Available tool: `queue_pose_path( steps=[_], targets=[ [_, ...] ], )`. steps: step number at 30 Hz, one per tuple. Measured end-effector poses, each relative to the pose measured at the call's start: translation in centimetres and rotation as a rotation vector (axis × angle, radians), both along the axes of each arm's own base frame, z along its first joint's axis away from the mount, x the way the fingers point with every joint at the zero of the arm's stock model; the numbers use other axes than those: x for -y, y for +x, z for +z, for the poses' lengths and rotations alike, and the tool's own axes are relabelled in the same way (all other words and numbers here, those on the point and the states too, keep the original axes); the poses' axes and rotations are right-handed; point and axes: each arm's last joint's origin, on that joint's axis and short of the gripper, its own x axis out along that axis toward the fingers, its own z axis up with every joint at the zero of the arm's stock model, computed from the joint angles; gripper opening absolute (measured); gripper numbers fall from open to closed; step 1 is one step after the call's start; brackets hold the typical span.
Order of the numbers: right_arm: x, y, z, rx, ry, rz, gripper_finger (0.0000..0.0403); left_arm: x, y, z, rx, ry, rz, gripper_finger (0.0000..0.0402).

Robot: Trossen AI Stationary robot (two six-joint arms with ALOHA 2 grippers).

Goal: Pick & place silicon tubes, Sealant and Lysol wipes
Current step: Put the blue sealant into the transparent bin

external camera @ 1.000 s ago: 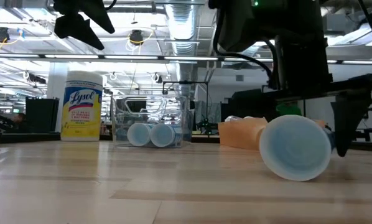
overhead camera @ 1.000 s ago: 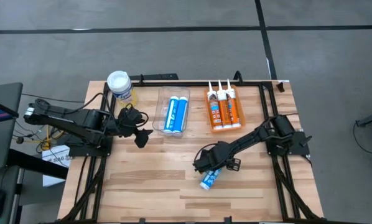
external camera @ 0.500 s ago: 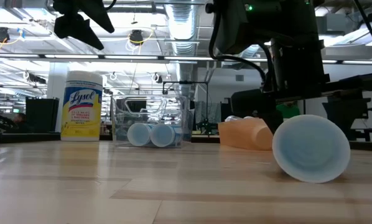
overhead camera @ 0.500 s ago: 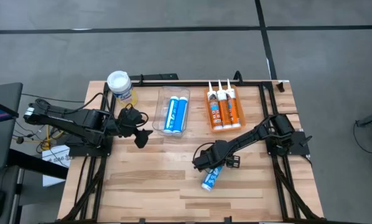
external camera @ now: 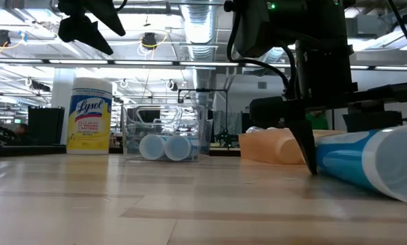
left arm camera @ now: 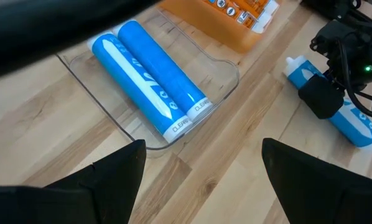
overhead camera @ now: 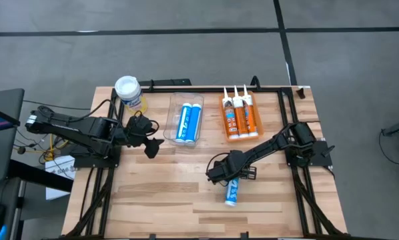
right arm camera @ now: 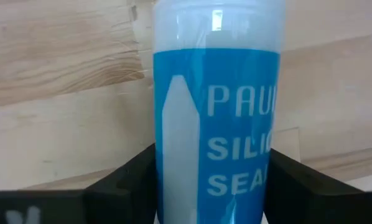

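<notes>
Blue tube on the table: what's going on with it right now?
The right gripper is down over the nozzle end of the loose blue tube, fingers either side of it in the right wrist view. The left gripper hovers open beside the clear bin, which holds two blue tubes. The Lysol wipes stand at the back corner.

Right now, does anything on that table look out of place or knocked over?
One blue tube lies loose on the bare wood, apart from the two tubes in the clear bin. The right gripper straddles its upper end. The Lysol wipes stand upright; nothing looks spilled.
</notes>
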Motion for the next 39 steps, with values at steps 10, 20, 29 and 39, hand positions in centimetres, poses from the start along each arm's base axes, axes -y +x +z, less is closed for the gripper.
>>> queue_pose_path(
  steps=[10, 20, 29, 39],
  targets=[
    [-0.8, 0.4, 3.0, 0.142, -0.019, 0.071, 0.0201, 0.0, 0.0, 0.0, -0.001, -0.011, -0.007, 0.0314],
    [-0.3, -1.1, 14.1, 0.554, -0.337, 0.186, 0.0201, 0.3, 0.4, 0.3, 0.045, -0.091, -0.039, 0.0314],
    [3.4, -0.1, 19.8, 0.787, -0.615, 0.421, 0.0201, 0.8, 2.0, 1.8, 0.282, -0.232, -0.053, 0.0314],
    [9.0, 2.3, 23.2, 1.002, -0.703, 0.676, 0.0201, 1.6, 5.7, 2.7, 0.514, -0.297, -0.103, 0.0314]
  ],
)
